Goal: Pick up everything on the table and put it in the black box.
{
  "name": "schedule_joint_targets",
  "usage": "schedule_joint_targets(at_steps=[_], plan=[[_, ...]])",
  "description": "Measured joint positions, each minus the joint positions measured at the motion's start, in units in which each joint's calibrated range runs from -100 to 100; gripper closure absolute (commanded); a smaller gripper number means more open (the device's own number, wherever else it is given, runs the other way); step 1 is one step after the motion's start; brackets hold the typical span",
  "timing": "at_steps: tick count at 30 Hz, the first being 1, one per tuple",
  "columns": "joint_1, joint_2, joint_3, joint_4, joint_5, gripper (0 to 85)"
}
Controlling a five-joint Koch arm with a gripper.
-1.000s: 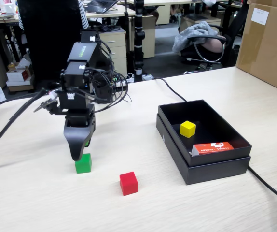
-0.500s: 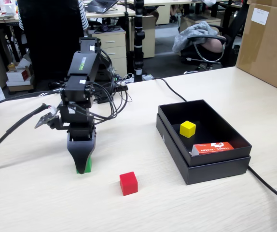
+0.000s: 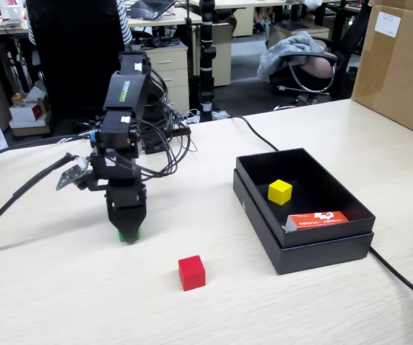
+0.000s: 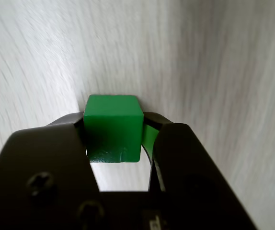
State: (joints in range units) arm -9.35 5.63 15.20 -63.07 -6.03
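A small green cube (image 4: 113, 127) with flat, smooth faces and crisp edges sits pinched between the two black jaws of the tool (image 4: 114, 130), one jaw pressing each side. In the fixed view only a sliver of green (image 3: 128, 234) shows at the tip of the tool (image 3: 128, 231), which points straight down at the desk (image 3: 84, 295), a broad top of pale beige wood grain. A plain red cube (image 3: 191, 272) rests on the desk nearer the camera and to the right of the tool, apart from it. Farther right lies the black box (image 3: 314, 251), shallow, rectangular, matte cardboard with a stepped double rim. Inside it sit a yellow cube (image 3: 280, 191) and a flat red-and-white printed carton (image 3: 316, 219). A black cable (image 3: 404, 284) trails across the desk past the box's right corner.
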Motion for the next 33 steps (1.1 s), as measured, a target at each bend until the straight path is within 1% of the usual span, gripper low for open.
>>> schedule_joint_targets(at_steps=[2, 3, 6, 10, 11, 12, 14, 15, 16, 17, 20, 21, 22, 25, 26, 27, 29, 33], plan=[[1.66, -9.84, -3.83, 0.00, -0.10, 84.6], [1.71, -10.36, -4.02, 0.00, -0.10, 84.6], [4.84, -23.17, -9.13, -0.08, 0.20, 84.6], [10.45, -34.95, -10.41, -0.46, 0.73, 84.6], [13.87, -38.45, -10.41, -1.78, 1.71, 84.6], [14.02, -38.58, -10.41, -1.94, 1.81, 84.6], [17.44, -39.09, -8.31, -4.18, 2.78, 84.6], [20.42, -38.96, -4.20, -6.12, 3.76, 84.6], [21.44, -38.96, -0.09, -6.50, 4.15, 84.6], [21.44, -38.96, 0.00, -6.50, 4.15, 84.6], [23.83, -31.33, 7.03, -6.74, 5.57, 84.6], [25.20, -24.98, 11.50, -6.66, 6.64, 84.6], [25.20, -24.72, 11.68, -6.74, 6.74, 84.6], [25.54, -8.03, 21.18, -6.66, 7.67, 84.6], [25.54, -7.90, 21.18, -6.66, 7.62, 84.6], [25.20, -1.29, 23.64, -6.66, 8.01, 84.6], [24.57, 4.01, 24.74, -6.74, 8.79, 84.6], [23.20, 9.32, 24.74, -6.66, 8.74, 84.6]])
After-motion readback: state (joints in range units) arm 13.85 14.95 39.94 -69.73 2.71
